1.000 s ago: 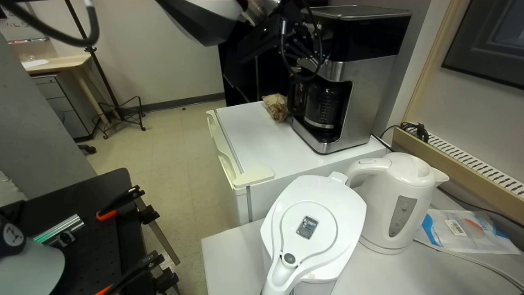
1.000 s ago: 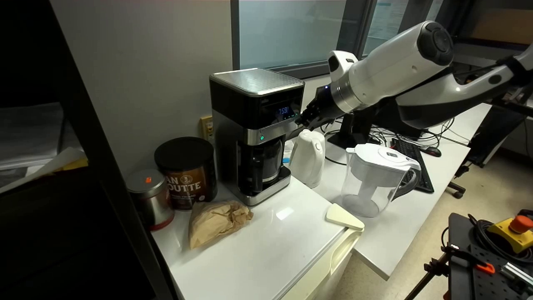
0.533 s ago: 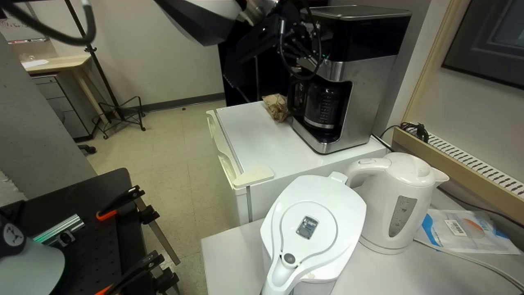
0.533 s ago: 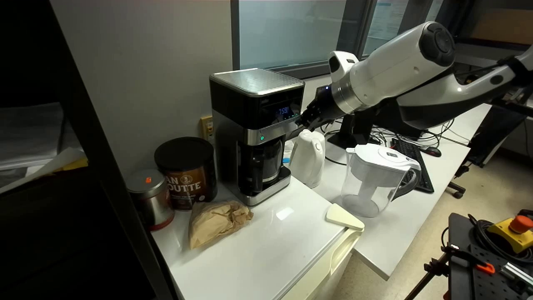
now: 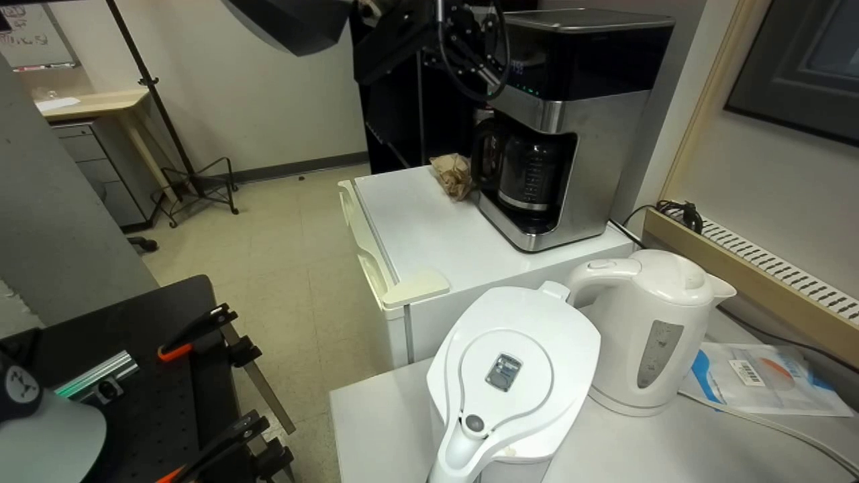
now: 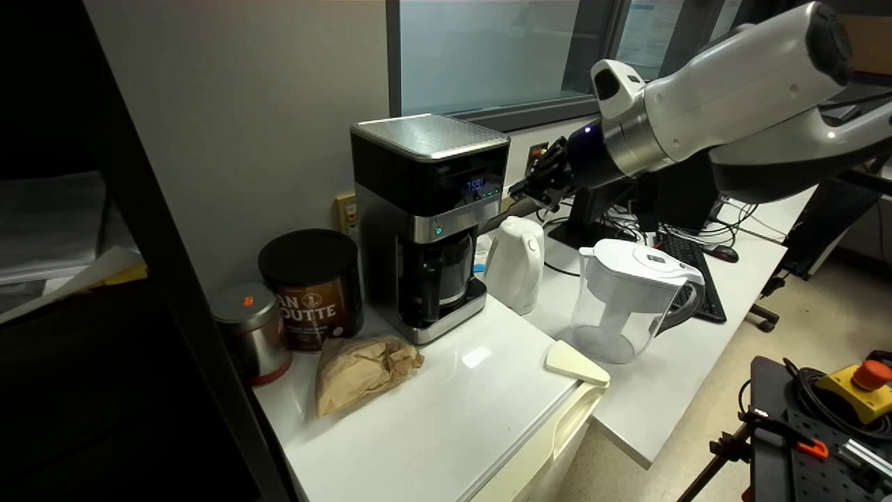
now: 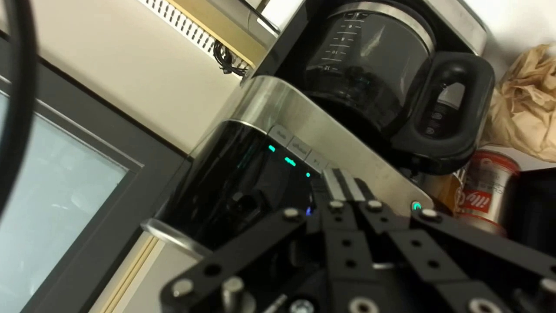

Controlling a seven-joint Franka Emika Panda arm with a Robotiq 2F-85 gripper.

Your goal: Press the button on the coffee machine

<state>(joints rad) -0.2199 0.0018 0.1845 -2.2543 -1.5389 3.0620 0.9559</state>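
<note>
The coffee machine (image 5: 611,154) stands on the white fridge top, with a black top, silver front band and dark carafe (image 5: 530,171). It also shows in an exterior view (image 6: 390,181) and in the wrist view (image 7: 243,161). Its display and small green lights (image 7: 289,161) are lit, beside flat silver buttons (image 7: 299,145). A round button (image 7: 416,206) glows green at the band's end, also visible in an exterior view (image 6: 438,230). My gripper (image 7: 341,176) is shut and empty. In an exterior view the gripper (image 6: 514,192) is in front of the display panel, apart from it.
A white kettle (image 6: 516,261) and filter jug (image 6: 620,300) stand beside the machine, below my arm. A brown paper bag (image 6: 366,369), a dark coffee tub (image 6: 313,293) and a metal tin (image 6: 251,328) stand on its far side. A window frame (image 7: 87,121) is behind.
My gripper has drawn back from the coffee machine's front panel and the arm has risen a little. The display and green lights now show more fully. The machine has not moved.
</note>
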